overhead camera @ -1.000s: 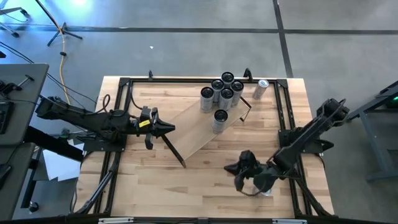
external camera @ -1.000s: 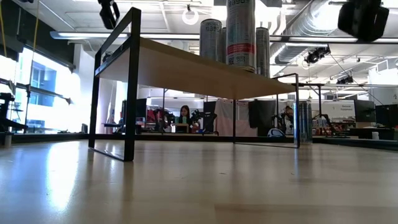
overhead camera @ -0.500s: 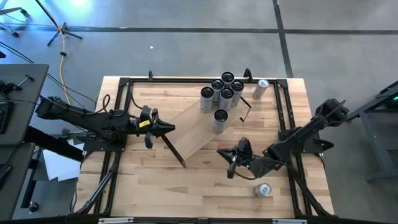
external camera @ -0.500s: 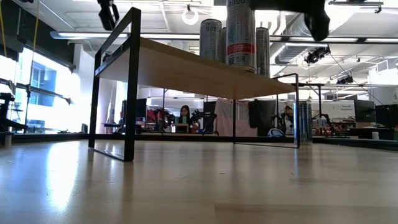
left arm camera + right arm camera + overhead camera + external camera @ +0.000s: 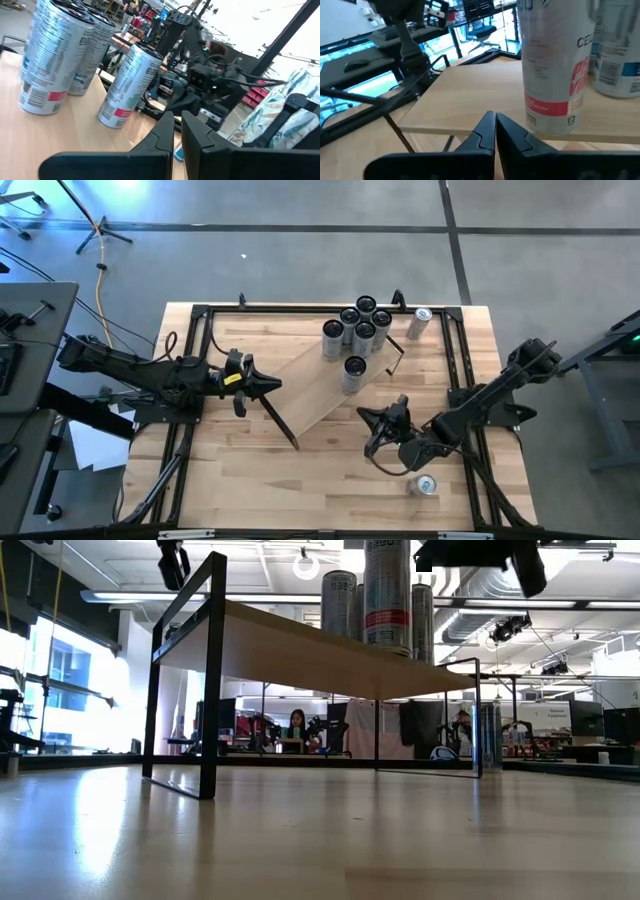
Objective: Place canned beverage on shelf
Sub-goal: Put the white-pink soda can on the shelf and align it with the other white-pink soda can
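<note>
The shelf, a pale board on black brackets, stands slantwise on the tabletop. Several silver cans stand upright on its far right half, with one can nearer than the rest. Another canned beverage rests on the tabletop by the near right corner. My right gripper is shut and holds nothing. It points about level at the shelf's long edge, toward the nearest can. My left gripper is shut and hangs above the shelf's near left end, holding nothing.
One more can stands upright at the table's far right corner. A black tube frame runs around the tabletop. The wood between the shelf and the near edge is bare but for one can. A person sits in the room beyond the table.
My right gripper has gone from above the can by the near right corner toward the shelf, rolling its wrist as it went and staying shut. The can, hidden under that arm before, now shows alone on the tabletop. The shelf and its cans have kept still.
</note>
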You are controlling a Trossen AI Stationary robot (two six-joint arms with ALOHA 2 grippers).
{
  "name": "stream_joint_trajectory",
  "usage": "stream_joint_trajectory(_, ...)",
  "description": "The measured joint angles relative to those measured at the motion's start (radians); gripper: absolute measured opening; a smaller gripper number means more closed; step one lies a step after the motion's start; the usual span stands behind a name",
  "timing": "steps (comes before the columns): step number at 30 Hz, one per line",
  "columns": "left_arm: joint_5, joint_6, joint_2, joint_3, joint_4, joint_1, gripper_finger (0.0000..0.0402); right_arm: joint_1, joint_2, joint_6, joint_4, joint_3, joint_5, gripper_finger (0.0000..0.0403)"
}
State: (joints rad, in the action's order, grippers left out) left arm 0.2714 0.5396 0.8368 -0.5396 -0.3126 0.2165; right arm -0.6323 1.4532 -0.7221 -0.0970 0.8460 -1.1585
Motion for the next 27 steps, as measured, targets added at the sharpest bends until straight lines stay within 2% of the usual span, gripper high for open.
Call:
stream_joint_trajectory(4, 0.006, 0.000, 0.000, 0.000, 0.000, 0.000, 0.0007, -0.024, 0.019, -0.135, 0.255, 0.105, -0.071, 0.0000)
stream_joint_trajectory(8, 0.006, 0.000, 0.000, -0.001, 0.001, 0.000, 0.0007, -0.014, 0.098, -0.370, 0.604, 0.231, -0.038, 0.0000)
stream_joint_trajectory(11, 0.006, 0.000, 0.000, -0.001, 0.001, 0.000, 0.0007, -0.006, 0.174, -0.561, 0.791, 0.290, -0.011, 0.0000)
stream_joint_trajectory(15, 0.005, 0.000, 0.000, -0.001, 0.001, 0.000, 0.0007, -0.016, 0.235, -0.681, 0.852, 0.325, -0.011, 0.0000)
stream_joint_trajectory(27, 0.005, 0.000, 0.000, -0.001, 0.002, 0.000, 0.0007, -0.012, 0.247, -0.684, 0.856, 0.332, -0.019, 0.0000)
